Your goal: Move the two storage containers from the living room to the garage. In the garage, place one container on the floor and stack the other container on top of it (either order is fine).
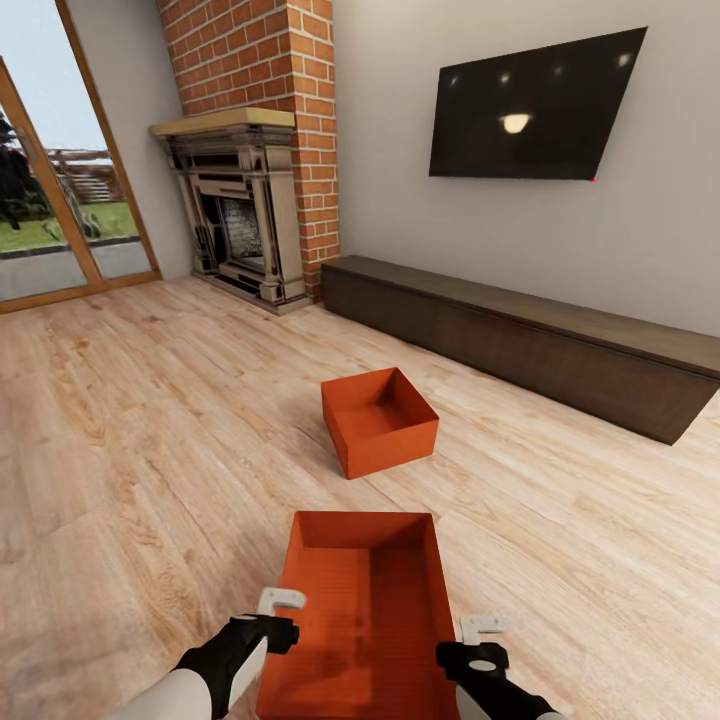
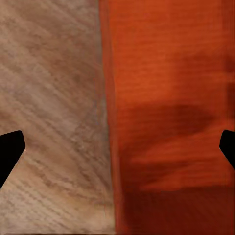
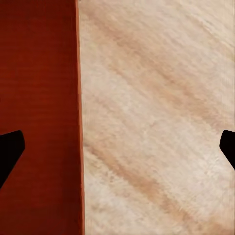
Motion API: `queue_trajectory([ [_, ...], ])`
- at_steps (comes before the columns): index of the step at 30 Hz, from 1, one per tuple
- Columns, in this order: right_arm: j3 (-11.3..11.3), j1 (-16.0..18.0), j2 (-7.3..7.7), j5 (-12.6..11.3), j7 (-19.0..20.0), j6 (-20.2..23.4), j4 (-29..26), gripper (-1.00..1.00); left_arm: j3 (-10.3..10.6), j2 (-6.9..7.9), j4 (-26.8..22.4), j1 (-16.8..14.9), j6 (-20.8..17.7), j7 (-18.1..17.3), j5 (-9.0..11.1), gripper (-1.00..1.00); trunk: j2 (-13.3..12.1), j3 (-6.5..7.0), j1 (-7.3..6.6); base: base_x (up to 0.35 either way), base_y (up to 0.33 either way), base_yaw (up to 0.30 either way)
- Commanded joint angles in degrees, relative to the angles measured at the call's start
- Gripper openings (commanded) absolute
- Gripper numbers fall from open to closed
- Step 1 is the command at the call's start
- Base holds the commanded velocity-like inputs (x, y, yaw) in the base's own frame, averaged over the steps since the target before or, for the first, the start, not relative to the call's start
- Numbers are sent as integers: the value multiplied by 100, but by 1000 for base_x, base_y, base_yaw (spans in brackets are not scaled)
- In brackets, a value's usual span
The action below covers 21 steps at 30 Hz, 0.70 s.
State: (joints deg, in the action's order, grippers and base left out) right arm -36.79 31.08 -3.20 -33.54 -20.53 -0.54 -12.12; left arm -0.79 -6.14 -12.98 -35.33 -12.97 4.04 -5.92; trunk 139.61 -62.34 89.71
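Note:
Two orange-red storage containers rest on the living room's light wood plank floor (image 1: 150, 420). The near container (image 1: 365, 610) lies lengthwise just ahead of me, and the far one (image 1: 380, 420) sits a short way beyond it. My left gripper (image 1: 280, 603) hangs open over the near container's left wall. In the left wrist view the gripper (image 2: 117, 147) straddles that wall, with the container's inside (image 2: 166, 98) to one side. My right gripper (image 1: 483, 630) is open above the right wall. In the right wrist view the gripper (image 3: 117, 147) spans the wall edge, the container (image 3: 39, 73) on one side.
A long low dark cabinet (image 1: 540, 340) runs along the right wall under a black TV (image 1: 535, 105). A red brick fireplace (image 1: 250, 200) stands at the back. Wood-framed glass doors (image 1: 60, 200) are at the far left. Open plank floor lies to the left.

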Motion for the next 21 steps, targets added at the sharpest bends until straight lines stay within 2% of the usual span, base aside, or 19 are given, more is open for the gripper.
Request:
queue_trajectory([
  [1, -48, 3, -1, -38, -30, -6, -2, 100, -9, 38, -5, 0, -33, 9, -57, 100, 2, -5, -1, 0, 0, 0],
  [4, -48, 3, -11, -19, -27, -7, -1, 100, -9, 98, 3, 0, -32, 9, -58, 100, 2, -5, -1, 0, 0, 0],
  [18, -40, 3, -20, -21, 106, -8, 1, 100, -18, 113, 14, 0, -33, 9, -50, 100, 2, -5, -1, 0, 0, 0],
  [19, -40, 3, -38, -20, 110, -8, 0, 100, -18, 113, 14, 0, -32, 9, -50, 100, 2, -5, -1, 0, 0, 0],
  [21, -28, 3, -187, -15, 123, -8, 6, 100, -18, 113, 14, 0, -33, 9, -50, 100, 2, -5, -1, 0, 0, 0],
])
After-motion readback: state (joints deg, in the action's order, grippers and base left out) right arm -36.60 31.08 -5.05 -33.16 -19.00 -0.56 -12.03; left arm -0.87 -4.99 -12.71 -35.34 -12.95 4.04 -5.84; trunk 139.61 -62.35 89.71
